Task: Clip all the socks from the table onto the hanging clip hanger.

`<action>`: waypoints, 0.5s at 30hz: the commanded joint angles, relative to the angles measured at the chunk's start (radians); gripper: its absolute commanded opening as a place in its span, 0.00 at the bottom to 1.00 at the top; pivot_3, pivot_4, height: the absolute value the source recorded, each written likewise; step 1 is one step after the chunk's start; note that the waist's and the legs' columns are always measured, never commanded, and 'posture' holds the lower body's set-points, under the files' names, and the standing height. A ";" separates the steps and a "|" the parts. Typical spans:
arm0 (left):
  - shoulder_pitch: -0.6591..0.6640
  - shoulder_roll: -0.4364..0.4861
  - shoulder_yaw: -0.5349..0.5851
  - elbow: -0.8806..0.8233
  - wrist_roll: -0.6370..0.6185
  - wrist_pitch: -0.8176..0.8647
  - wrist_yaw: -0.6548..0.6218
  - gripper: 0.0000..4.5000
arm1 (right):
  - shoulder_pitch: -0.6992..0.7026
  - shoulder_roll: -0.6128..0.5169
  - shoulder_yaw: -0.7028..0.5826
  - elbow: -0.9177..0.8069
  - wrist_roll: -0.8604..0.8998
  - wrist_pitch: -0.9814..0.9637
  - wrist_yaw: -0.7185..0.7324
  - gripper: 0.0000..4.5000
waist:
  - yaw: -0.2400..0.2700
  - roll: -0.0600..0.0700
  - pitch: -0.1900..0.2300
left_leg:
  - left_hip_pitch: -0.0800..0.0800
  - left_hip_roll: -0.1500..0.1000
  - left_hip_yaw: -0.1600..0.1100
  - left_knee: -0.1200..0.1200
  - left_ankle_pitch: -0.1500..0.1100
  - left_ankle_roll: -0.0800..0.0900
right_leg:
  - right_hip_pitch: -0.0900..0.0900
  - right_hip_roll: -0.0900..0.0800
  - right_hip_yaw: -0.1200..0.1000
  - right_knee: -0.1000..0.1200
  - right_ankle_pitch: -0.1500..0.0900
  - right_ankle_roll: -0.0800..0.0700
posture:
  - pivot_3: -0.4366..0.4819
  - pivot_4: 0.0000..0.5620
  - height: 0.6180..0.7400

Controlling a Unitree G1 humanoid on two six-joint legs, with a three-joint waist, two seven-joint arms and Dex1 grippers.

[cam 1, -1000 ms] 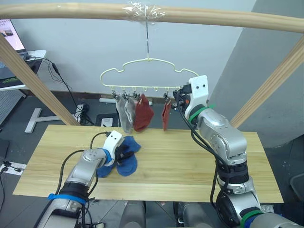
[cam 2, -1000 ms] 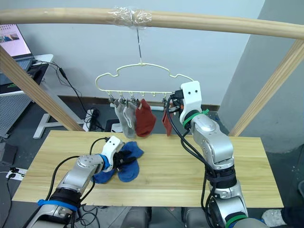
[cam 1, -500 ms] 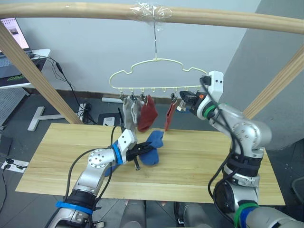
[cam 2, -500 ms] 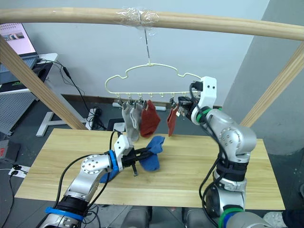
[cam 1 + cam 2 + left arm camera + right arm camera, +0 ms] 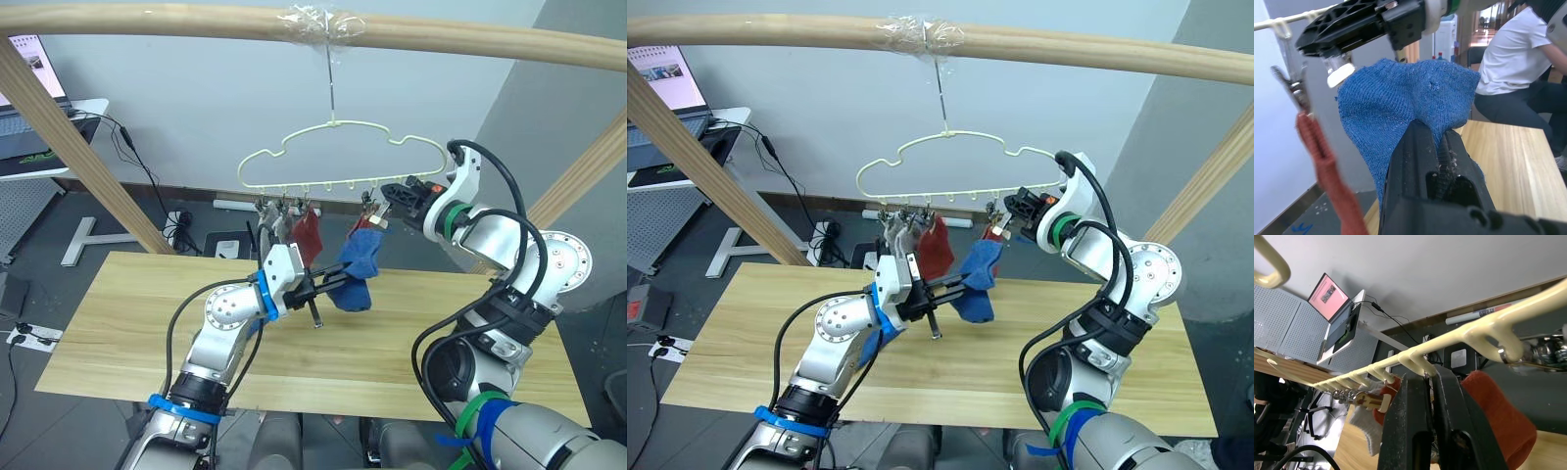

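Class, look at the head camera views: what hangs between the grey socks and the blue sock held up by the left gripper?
A rust-red sock, clipped to the hanger.

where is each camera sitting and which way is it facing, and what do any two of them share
Left and right eye views: on the head, looking forward and down over both arms at the clip hanger and table.
Left wrist view: on the left wrist, looking along the left gripper, shut on a blue sock; beyond it, a seated person.
Right wrist view: on the right wrist, looking along the right gripper at the hanger's clip row.
Shared: left eye and left wrist views both show the blue sock and right gripper.
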 commanded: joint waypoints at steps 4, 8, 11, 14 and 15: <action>-0.019 0.007 0.001 -0.094 -0.022 0.080 0.027 0.00 | 0.026 0.060 -0.030 -0.004 0.111 0.010 -0.129 0.00 | -0.001 0.000 0.000 | 0.000 0.000 0.000 0.000 0.000 0.000 | 0.000 0.000 0.000 0.000 0.000 0.000 | 0.64 0.31 1.00; -0.040 0.006 -0.001 -0.094 -0.020 0.107 0.032 0.00 | 0.031 0.054 -0.025 0.005 0.189 0.010 -0.183 0.00 | -0.003 0.000 0.000 | 0.000 0.000 0.000 0.000 0.000 0.000 | 0.000 0.000 0.000 0.000 0.000 0.000 | 0.63 0.31 1.00; -0.046 0.007 -0.007 -0.099 -0.024 0.122 0.027 0.00 | 0.033 0.063 -0.030 0.003 0.260 0.010 -0.241 0.00 | -0.006 0.000 0.000 | 0.000 0.000 0.000 0.000 0.000 0.000 | 0.000 0.000 0.000 0.000 0.000 0.000 | 0.63 0.31 1.00; -0.035 0.006 -0.011 -0.103 -0.033 0.128 0.020 0.00 | 0.018 0.064 -0.055 0.018 0.312 0.010 -0.298 0.00 | -0.007 0.000 0.000 | -0.001 0.000 0.000 0.000 0.000 0.000 | 0.000 0.000 0.000 0.000 0.000 0.000 | 0.63 0.31 1.00; -0.032 0.008 -0.011 -0.103 -0.035 0.128 0.016 0.00 | 0.012 0.063 -0.064 0.023 0.327 0.010 -0.315 0.00 | -0.007 0.000 0.000 | -0.001 0.000 0.000 0.000 0.000 0.000 | 0.000 0.000 0.000 0.000 0.000 0.000 | 0.63 0.31 1.00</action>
